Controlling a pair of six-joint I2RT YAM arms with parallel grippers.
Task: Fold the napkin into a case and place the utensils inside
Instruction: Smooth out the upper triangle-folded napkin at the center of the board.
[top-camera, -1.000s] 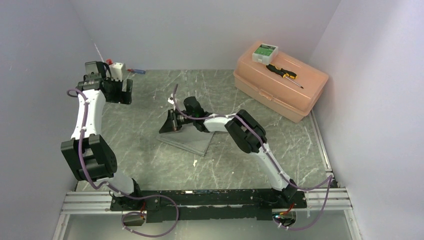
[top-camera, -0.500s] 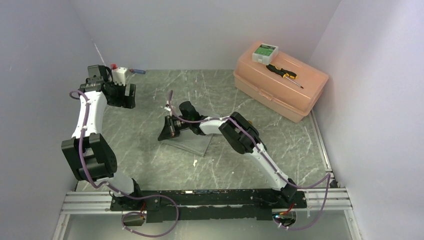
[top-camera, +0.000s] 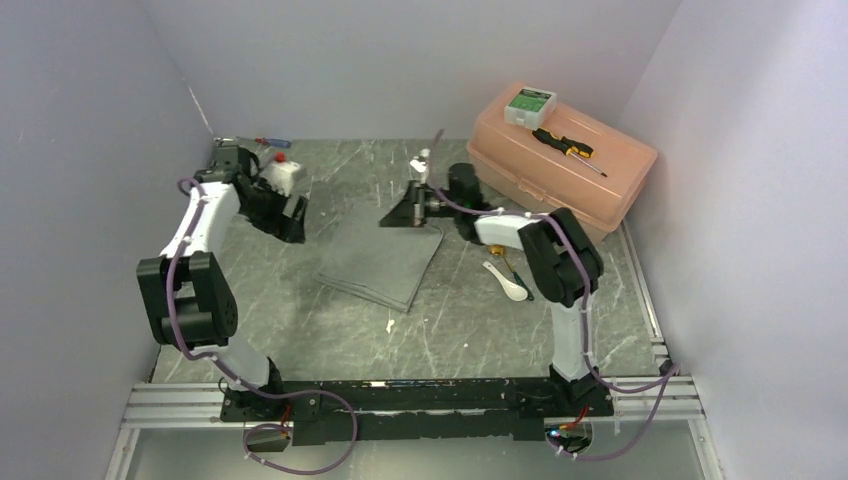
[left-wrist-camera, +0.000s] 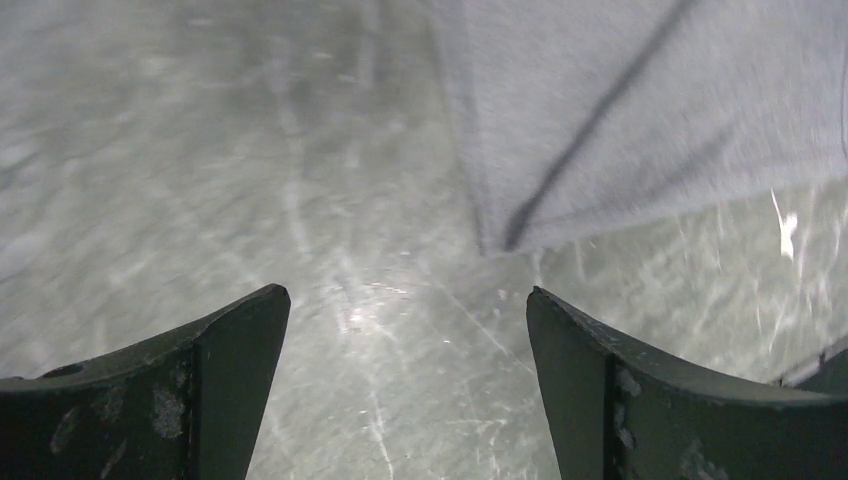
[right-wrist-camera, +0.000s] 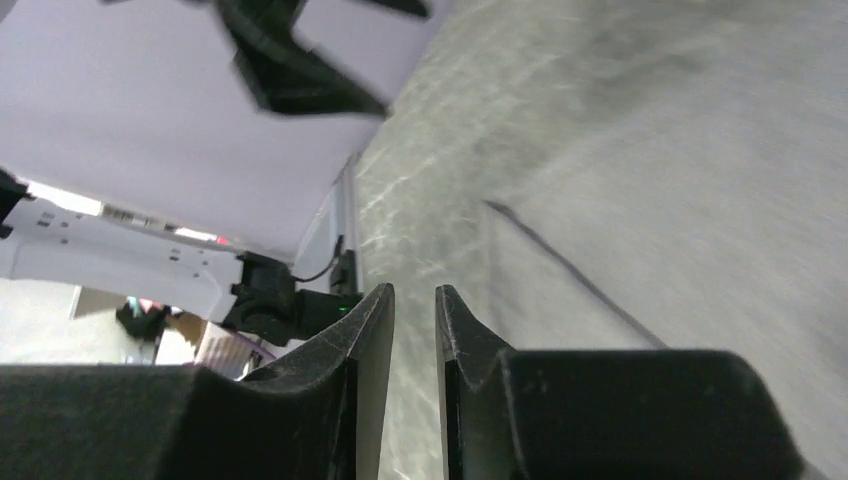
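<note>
The grey napkin (top-camera: 380, 262) lies folded flat mid-table. Its corner shows in the left wrist view as napkin (left-wrist-camera: 620, 110), and it fills the right side of the right wrist view as napkin (right-wrist-camera: 700, 200). My left gripper (top-camera: 293, 222) (left-wrist-camera: 402, 300) hovers wide open and empty just left of that corner. My right gripper (top-camera: 392, 218) (right-wrist-camera: 413, 295) hovers well above the napkin's far part, jaws a narrow gap apart with nothing between them. The utensils lie right of the napkin: a white spoon (top-camera: 508, 282) and a gold spoon (top-camera: 499, 258) with a dark handle.
A pink toolbox (top-camera: 560, 165) stands at the back right, carrying a white box (top-camera: 528, 103) and a black-and-yellow screwdriver (top-camera: 568, 147). A red-and-blue screwdriver (top-camera: 270, 143) lies by the back wall. A small white scrap (top-camera: 389, 325) sits in front of the napkin.
My right gripper rose from the napkin's left side to above its far part and parted its jaws. The napkin now lies flat. My left gripper moved right, toward the napkin.
</note>
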